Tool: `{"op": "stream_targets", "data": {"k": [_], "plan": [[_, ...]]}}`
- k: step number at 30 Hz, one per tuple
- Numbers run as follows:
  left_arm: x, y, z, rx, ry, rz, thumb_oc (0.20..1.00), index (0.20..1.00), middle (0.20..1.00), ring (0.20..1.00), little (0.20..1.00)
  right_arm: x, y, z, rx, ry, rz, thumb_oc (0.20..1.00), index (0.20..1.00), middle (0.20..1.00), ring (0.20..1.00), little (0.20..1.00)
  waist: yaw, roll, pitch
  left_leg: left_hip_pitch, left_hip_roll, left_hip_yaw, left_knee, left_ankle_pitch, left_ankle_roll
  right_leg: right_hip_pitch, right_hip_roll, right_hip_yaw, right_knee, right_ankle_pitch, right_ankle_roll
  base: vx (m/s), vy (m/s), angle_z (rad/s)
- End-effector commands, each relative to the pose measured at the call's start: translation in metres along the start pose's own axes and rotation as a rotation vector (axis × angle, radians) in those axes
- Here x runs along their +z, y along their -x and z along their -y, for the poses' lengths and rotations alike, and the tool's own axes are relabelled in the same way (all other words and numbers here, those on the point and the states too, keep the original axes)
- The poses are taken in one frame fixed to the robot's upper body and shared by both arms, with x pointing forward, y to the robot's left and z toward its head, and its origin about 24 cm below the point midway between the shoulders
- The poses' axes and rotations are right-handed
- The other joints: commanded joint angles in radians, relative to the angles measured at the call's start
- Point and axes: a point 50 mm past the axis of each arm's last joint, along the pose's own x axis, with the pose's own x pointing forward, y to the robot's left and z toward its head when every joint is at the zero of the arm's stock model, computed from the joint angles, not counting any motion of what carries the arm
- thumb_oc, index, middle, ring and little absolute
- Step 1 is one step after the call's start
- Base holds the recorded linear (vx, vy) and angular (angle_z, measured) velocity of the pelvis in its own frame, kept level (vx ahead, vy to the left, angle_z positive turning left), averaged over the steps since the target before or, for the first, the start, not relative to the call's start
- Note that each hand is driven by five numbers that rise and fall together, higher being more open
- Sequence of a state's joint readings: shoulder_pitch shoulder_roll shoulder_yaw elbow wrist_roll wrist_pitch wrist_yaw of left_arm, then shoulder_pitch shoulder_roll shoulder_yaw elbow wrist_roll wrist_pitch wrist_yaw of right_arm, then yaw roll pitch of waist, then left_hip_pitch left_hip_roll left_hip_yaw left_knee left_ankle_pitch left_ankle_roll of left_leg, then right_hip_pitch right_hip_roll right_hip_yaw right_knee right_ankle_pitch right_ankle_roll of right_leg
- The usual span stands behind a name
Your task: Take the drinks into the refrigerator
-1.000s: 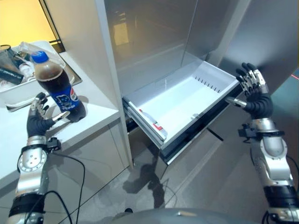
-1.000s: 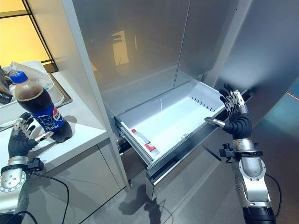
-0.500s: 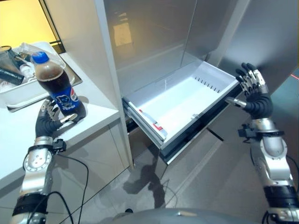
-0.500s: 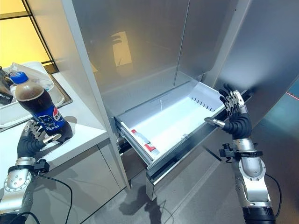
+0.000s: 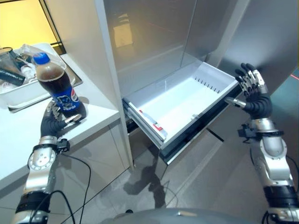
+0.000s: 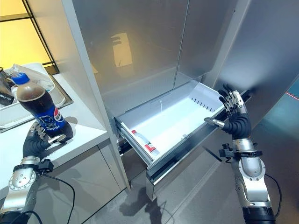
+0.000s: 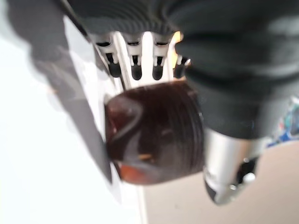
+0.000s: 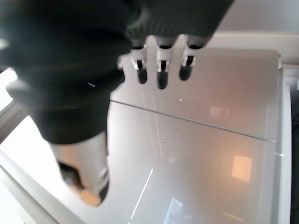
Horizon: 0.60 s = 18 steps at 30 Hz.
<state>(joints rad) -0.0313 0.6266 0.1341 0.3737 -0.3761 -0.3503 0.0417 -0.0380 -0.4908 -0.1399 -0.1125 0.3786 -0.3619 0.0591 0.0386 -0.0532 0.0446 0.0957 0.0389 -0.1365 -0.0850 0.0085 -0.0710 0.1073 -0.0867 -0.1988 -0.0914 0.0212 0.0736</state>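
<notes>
White tabletop (image 5: 18, 135) beside a refrigerator (image 5: 154, 42), its drawer (image 5: 187, 100) pulled out.
Left hand (image 5: 53, 122) cups the cola bottle (image 5: 57, 86), fingers relaxed; right hand (image 5: 252, 93) spread beside the drawer.

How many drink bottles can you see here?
2. A cola bottle stands on the counter by the left hand; a small bottle lies in the open drawer. The tray's clutter may hide more.

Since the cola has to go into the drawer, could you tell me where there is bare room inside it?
The open drawer is bare across its middle and the end nearest the right hand. Only its front left corner is taken, by a small bottle lying along the wall. The cola bottle stands on the counter at the left hand.
</notes>
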Motion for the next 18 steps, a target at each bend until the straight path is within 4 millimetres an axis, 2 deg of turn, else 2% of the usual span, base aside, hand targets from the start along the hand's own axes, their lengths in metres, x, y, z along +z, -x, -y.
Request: {"op": "stream_targets", "data": {"k": [1,16,17,18], "plan": [[0.024,-0.031,-0.007,0.058,0.026,0.093,1.0,1.0,1.0,1.0,1.0,0.025,-0.018,-0.002,0.036,-0.01,0.137,1.0,1.0,1.0,1.0,1.0,-0.04,-0.007,0.005,-0.002,-0.046,-0.044,0.005,-0.055,0.08,-0.002,0.021,-0.017,0.105,-0.089,-0.015,0.0,0.0,0.0],[0.04,-0.051,-0.005,0.054,-0.011,0.121,1.0,1.0,1.0,1.0,1.0,0.021,-0.017,-0.007,0.064,-0.027,0.113,1.0,1.0,1.0,1.0,1.0,-0.059,-0.009,-0.003,0.009,-0.042,-0.029,0.001,-0.061,0.076,-0.002,0.026,-0.001,0.101,-0.085,-0.013,0.0,0.002,-0.02],[0.04,-0.052,-0.005,0.057,-0.018,0.122,0.95,0.95,0.95,0.95,0.95,0.021,-0.017,-0.008,0.066,-0.028,0.114,1.0,1.0,1.0,1.0,1.0,-0.06,-0.008,-0.004,0.01,-0.043,-0.029,0.0,-0.061,0.076,-0.002,0.026,0.001,0.1,-0.085,-0.013,0.01,0.008,-0.05],[0.041,-0.052,-0.005,0.057,-0.018,0.122,0.95,0.95,0.95,0.95,0.95,0.021,-0.017,-0.008,0.066,-0.028,0.114,1.0,1.0,1.0,1.0,1.0,-0.06,-0.009,-0.003,0.01,-0.042,-0.029,0.0,-0.061,0.076,-0.002,0.026,0.001,0.1,-0.085,-0.013,0.0,0.006,-0.07]]}}
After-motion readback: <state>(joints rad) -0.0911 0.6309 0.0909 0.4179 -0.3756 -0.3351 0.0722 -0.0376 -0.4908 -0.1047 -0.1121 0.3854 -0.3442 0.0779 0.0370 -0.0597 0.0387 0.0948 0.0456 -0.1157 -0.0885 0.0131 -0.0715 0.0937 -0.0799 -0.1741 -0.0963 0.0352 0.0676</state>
